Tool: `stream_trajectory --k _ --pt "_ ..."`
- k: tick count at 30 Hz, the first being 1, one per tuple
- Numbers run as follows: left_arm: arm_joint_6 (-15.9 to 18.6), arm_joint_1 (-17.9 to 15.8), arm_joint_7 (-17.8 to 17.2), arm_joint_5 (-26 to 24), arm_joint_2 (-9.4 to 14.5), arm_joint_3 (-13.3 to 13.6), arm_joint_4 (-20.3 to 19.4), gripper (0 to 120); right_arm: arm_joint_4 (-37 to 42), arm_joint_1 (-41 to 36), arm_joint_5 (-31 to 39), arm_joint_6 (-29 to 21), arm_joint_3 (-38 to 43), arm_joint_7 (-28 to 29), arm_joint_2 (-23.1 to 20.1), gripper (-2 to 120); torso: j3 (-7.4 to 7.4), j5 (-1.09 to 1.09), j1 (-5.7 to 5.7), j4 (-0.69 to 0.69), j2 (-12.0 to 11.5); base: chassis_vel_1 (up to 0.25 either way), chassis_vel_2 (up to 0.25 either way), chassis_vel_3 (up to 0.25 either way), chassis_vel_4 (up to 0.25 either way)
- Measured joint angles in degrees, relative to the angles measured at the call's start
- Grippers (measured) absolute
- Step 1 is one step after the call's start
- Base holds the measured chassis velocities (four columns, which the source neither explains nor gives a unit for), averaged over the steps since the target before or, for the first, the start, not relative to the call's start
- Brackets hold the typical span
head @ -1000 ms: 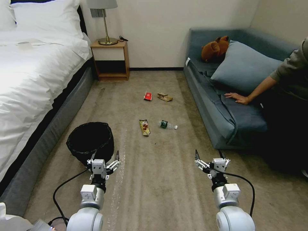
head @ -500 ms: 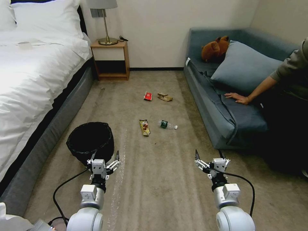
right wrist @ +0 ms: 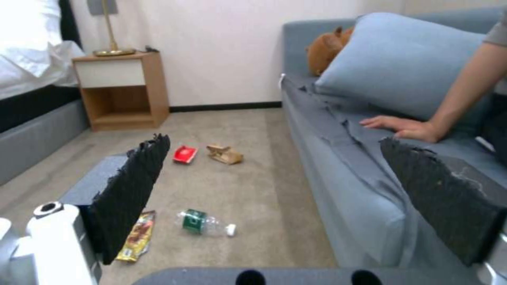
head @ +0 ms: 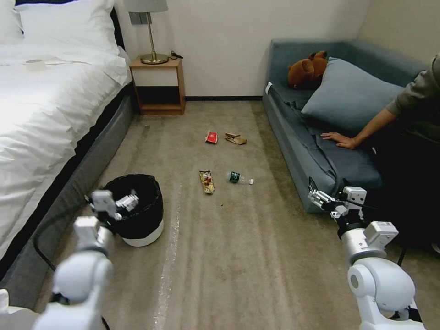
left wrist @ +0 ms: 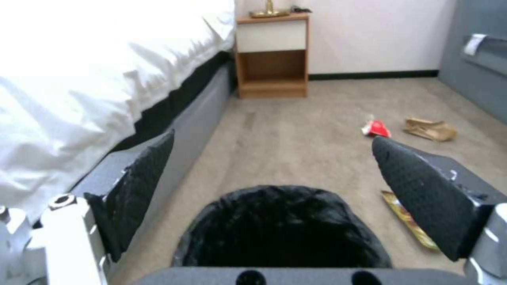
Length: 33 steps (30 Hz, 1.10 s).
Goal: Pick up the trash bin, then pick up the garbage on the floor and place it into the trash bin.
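The trash bin (head: 145, 231), white with a black bag liner, stands on the carpet beside the bed. My left gripper (head: 129, 201) hovers open over the bin's near-left rim; in the left wrist view the bin (left wrist: 280, 229) sits just below the spread fingers (left wrist: 137, 186). My right gripper (head: 327, 196) is open in the air by the sofa's front corner. The garbage lies mid-floor: a red wrapper (head: 211, 137), a brown paper bag (head: 235, 138), a gold snack wrapper (head: 206, 182) and a small bottle (head: 238, 178). The right wrist view shows the bottle (right wrist: 203, 222) and the snack wrapper (right wrist: 136, 236) nearest.
A bed (head: 41, 119) lines the left side, with a nightstand (head: 158, 87) and lamp at the far wall. A blue sofa (head: 316, 151) on the right holds a pillow, a brown plush toy (head: 308, 69) and a person's resting hand (head: 340, 139). Open carpet lies between.
Both arms have swung outward. The left gripper moved left and forward to the bin's rim, uncovering the bin's white base. The right gripper moved right and forward toward the sofa.
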Motion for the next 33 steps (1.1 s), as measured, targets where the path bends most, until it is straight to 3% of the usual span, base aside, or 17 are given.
stream_trajectory --k 1,4,10,13,14,16,18,19,20,21,23,26,29,33 --pt "0.2 0.3 0.0 -0.2 0.0 -0.1 -0.2 100 -0.4 -0.1 0.1 0.8 -0.2 -0.5 0.0 100 0.00 -0.10 0.00 0.01 0.0 0.000 0.000 0.000 0.000" --pt "0.3 1.2 -0.3 -0.2 -0.3 -0.2 -0.7 100 -1.3 -0.2 -0.3 2.9 -0.7 -1.7 0.0 100 0.00 -0.01 0.00 0.00 0.0 0.000 0.000 0.000 0.000" --pt "0.5 3.4 -1.8 -2.4 -1.6 -0.6 -0.9 100 -3.2 -0.6 -1.7 5.1 -1.5 -2.4 0.1 100 0.00 -0.03 0.00 0.01 0.0 0.000 0.000 0.000 0.000" --pt "1.3 3.9 -6.0 -5.2 -2.9 -0.9 -0.4 100 -3.9 -1.0 -1.9 5.3 -1.7 -2.8 0.2 100 0.00 -0.02 0.00 0.01 0.0 0.000 0.000 0.000 0.000" --pt "1.3 3.9 -6.0 -5.2 -2.9 -0.9 -0.4 100 -3.9 -1.0 -1.9 5.3 -1.7 -2.8 0.2 100 0.00 -0.02 0.00 0.01 0.0 0.000 0.000 0.000 0.000" --pt "4.3 2.6 -13.6 -11.3 -4.6 -1.0 0.5 100 -4.7 -1.2 -2.2 6.5 -1.9 -3.0 0.3 100 0.00 -0.03 0.00 0.02 0.0 0.000 0.000 0.000 0.000" --pt "4.6 2.3 -14.2 -11.8 -4.7 -1.0 0.6 100 -4.8 -1.2 -2.2 6.6 -1.9 -3.0 0.4 100 0.00 -0.03 0.00 0.02 0.0 0.000 0.000 0.000 0.000" --pt "5.9 0.9 -17.7 -14.7 -5.3 -1.1 1.3 100 -4.9 -1.4 -2.4 6.9 -2.0 -3.2 0.4 100 0.00 -0.02 0.00 0.01 0.0 0.000 0.000 0.000 0.000" --pt "5.9 0.9 -17.7 -14.7 -5.3 -1.1 1.3 100 -4.9 -1.4 -2.4 6.9 -2.0 -3.2 0.4 100 0.00 -0.02 0.00 0.01 0.0 0.000 0.000 0.000 0.000" --pt "6.9 -0.7 -21.1 -17.9 -5.7 -1.2 2.4 100 -5.0 -1.6 -2.5 7.0 -2.0 -3.4 0.5 100 0.00 -0.03 0.00 0.01 0.0 0.000 0.000 0.000 0.000" --pt "7.9 -3.0 -24.6 -22.0 -5.9 -1.4 4.2 100 -5.0 -1.9 -2.7 7.3 -2.1 -3.7 0.6 100 0.00 -0.02 0.00 0.01 0.0 0.000 0.000 0.000 0.000" --pt "9.2 -4.8 -27.3 -25.5 -6.3 -1.6 6.3 100 -5.0 -2.3 -3.2 8.1 -2.1 -4.5 0.7 100 0.00 -0.02 0.00 0.00 0.0 0.000 0.000 0.000 0.000" --pt "9.6 -5.0 -27.9 -26.5 -6.5 -1.7 6.8 100 -5.0 -2.5 -3.3 8.2 -2.1 -4.7 0.7 100 0.00 -0.02 0.00 0.00 0.0 0.000 0.000 0.000 0.000" --pt "10.5 -6.3 -29.8 -28.0 -7.3 -2.1 10.4 100 -4.9 -3.1 -3.8 8.7 -2.0 -5.3 0.9 100 0.00 -0.03 0.00 0.01 0.0 0.000 0.000 0.000 0.000"
